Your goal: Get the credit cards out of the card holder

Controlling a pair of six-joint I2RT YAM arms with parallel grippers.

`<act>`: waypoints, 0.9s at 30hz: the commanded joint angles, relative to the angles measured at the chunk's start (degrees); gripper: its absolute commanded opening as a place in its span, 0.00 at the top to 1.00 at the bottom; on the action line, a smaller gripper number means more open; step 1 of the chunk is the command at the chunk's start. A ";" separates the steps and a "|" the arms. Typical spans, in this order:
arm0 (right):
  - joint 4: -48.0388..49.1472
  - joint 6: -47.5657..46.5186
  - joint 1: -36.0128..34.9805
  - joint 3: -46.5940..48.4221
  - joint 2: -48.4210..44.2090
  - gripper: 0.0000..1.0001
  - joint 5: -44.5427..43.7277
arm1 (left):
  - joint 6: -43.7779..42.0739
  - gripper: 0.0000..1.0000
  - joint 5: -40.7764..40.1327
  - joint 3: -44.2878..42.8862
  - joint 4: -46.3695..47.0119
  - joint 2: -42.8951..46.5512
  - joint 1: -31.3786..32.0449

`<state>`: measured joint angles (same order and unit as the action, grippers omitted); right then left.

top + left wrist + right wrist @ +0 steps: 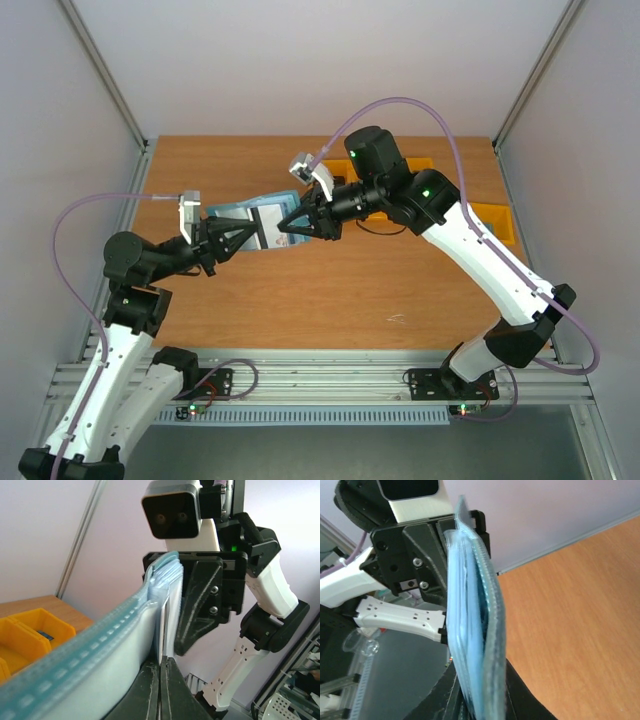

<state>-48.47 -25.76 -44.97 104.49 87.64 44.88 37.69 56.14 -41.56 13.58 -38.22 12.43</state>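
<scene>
Card holder [232, 213]: left end clamped in the closed left gripper [240, 238], right end pinched between the narrowed jaws of the right gripper [290, 225]. Held on edge above the table [400, 290], long axis spanning claw to claw. Credit cards [268, 222] pocketed, nearer the right gripper.

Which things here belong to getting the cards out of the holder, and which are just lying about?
Job: teal card holder, held up between the left hand and right hand; blue and white card in it.
Lying about: yellow bins at the far right of the table.
</scene>
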 commanded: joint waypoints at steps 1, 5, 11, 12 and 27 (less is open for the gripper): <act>0.25 -0.06 0.57 -0.11 -1.24 0.96 1.78 | -0.21 1.00 1.10 -0.94 3.56 0.25 -0.47; 0.30 -0.13 0.67 0.08 -1.07 0.99 2.44 | -0.75 0.97 1.26 -0.56 3.37 0.56 -0.45; 0.03 -0.31 0.67 0.78 -0.42 0.99 4.69 | 1.37 0.87 0.42 0.55 3.78 0.51 -0.47; -0.13 -0.37 0.70 0.82 -0.36 0.99 4.69 | 1.21 0.87 0.60 0.62 3.74 0.45 -0.44; -1.86 -1.71 1.19 0.90 -0.27 0.99 4.42 | 1.17 1.00 1.53 1.13 3.50 0.30 -0.48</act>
<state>-50.15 -26.44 -44.27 104.49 87.61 47.81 38.92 56.75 -41.04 14.09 -38.20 12.23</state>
